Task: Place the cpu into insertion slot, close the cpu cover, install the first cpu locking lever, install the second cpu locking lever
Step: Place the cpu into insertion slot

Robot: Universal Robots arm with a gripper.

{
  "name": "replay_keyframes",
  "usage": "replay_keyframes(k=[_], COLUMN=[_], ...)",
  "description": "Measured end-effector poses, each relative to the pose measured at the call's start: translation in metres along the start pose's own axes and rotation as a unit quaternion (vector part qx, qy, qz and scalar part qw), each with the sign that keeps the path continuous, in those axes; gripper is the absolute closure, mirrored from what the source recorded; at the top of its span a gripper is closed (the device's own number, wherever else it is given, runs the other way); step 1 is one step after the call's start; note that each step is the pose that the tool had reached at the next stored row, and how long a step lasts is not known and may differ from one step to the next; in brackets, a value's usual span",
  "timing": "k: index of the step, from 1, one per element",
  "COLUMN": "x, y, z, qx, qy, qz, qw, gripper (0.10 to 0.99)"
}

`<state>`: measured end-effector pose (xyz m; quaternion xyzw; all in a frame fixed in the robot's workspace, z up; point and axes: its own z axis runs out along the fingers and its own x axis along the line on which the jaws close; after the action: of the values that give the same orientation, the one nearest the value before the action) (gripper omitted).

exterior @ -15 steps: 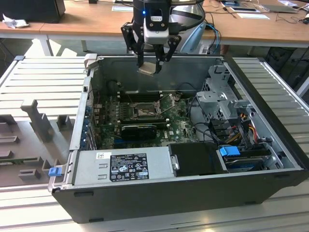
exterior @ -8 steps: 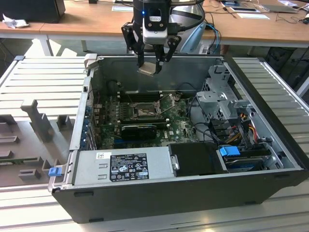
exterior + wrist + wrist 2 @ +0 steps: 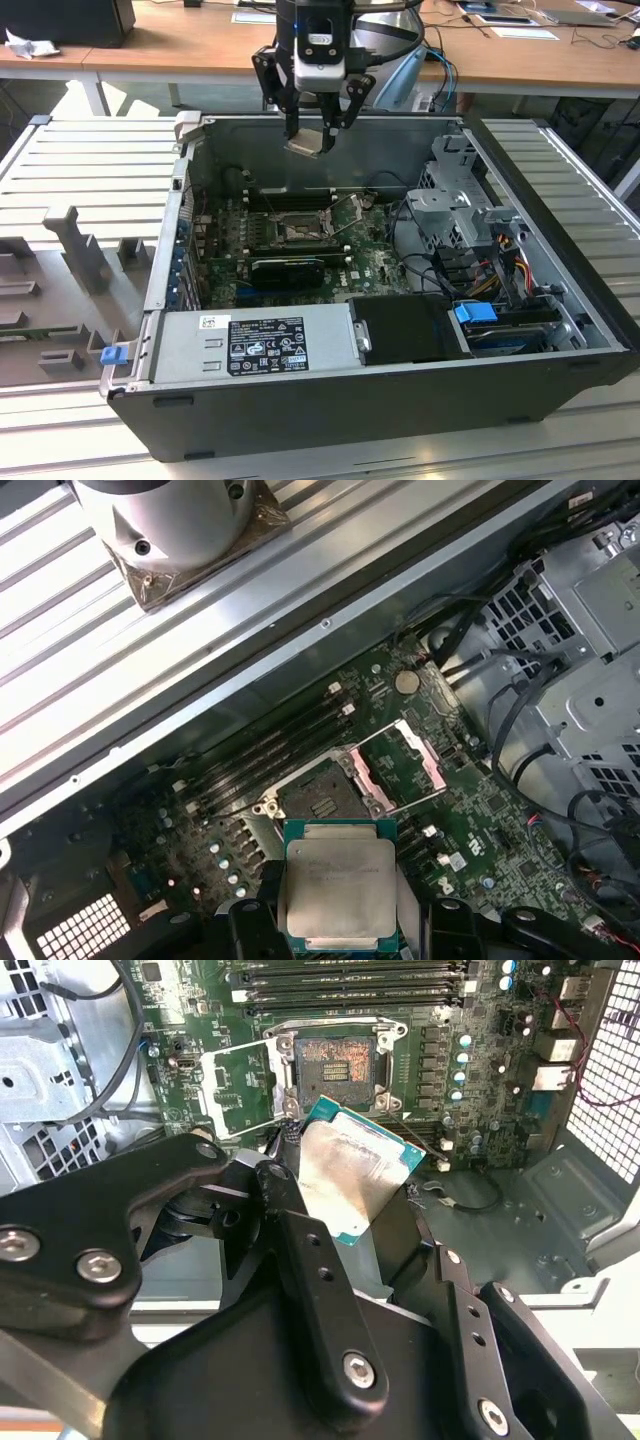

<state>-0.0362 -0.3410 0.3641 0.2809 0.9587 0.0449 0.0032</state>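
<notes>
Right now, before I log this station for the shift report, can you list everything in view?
computer case: one, black, lying open on the ribbed metal table
insertion slot: one, dark with a silvery rim, on the green board, empty
cpu cover: one, silver-grey, swung open beside the slot
cpu: one, silver-grey top, held above the board
memory slots: several, black, alongside the socket
power supply: one, grey, along the case's near wall
drive cage: one, grey metal, at the exterior view's right inside the case
wooden desk: one, brown, behind the case
gripper: one, black, above the case, shut on the cpu
</notes>
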Motion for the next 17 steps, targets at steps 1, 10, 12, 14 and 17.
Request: replay_keyframes(k=[1, 10, 12, 14, 17], x=[0.0000, 0.0000, 0.0000, 0.0000, 0.0000], y=[0.0000, -0.0001, 0.0000, 0.0000, -0.0001], z=[0.0000, 0.0005, 0.0006, 0.0008, 0.0011], qx=[0.0000, -0.0003, -0.0004, -0.0005, -0.0010], qy=[-0.0001, -0.0016, -0.0018, -0.0023, -0.0046], qz=[0.002, 0.018, 0.021, 0.026, 0.052], qw=[1.0000, 0.9998, 0.9998, 0.9997, 0.9986], gripper=[0.561, 0.561, 0.561, 0.561, 0.561])
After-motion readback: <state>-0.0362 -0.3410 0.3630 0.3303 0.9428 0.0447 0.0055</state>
